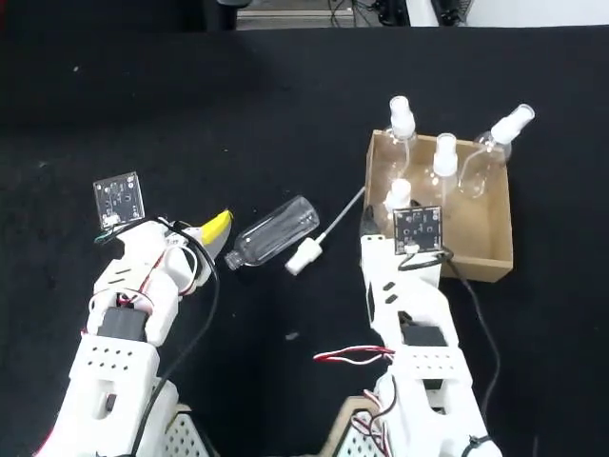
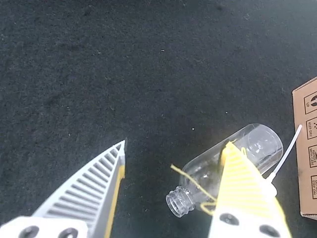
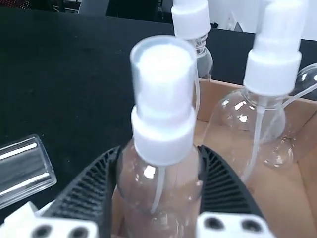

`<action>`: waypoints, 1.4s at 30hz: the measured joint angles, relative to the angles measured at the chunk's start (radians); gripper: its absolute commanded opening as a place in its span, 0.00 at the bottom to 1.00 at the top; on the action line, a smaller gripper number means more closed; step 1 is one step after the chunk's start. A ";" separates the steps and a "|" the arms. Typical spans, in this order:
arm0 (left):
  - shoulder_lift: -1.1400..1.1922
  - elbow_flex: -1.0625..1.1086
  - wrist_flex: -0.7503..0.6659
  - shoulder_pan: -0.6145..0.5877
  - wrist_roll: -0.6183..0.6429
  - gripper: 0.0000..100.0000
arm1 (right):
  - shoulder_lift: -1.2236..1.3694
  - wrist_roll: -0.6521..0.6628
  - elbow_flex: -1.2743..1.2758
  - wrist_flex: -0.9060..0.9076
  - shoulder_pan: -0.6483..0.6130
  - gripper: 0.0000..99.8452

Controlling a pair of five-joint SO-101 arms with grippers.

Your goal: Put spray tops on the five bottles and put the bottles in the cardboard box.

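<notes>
The right end effector (image 3: 158, 171) clenches a clear plastic bottle with white spray top (image 3: 163, 114) in the lower left corner of the brown cardboard box (image 1: 502, 224), beside three capped bottles (image 1: 444, 162). Releasing it seems next. The left end effector (image 2: 171, 168) is spread wide over the uncapped bottle (image 1: 274, 231) lying mid-frame on the black tabletop (image 1: 190, 114). This bottle needs the loose white spray top (image 1: 306, 255) beside it.

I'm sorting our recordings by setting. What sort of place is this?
Probably a robotics lab bench: a white left arm and right arm mounted at a black-covered table, staged spray bottles in a cardboard box, and loose cables beyond the far edge.
</notes>
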 measured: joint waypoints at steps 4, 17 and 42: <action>0.000 0.000 0.000 0.000 0.000 0.29 | 0.000 0.000 0.000 0.003 0.000 0.29; 0.000 0.000 0.000 0.000 0.000 0.29 | 0.000 0.000 0.000 0.008 0.000 0.34; 0.000 0.000 0.000 0.000 0.000 0.29 | 0.000 0.003 0.000 0.008 0.000 0.34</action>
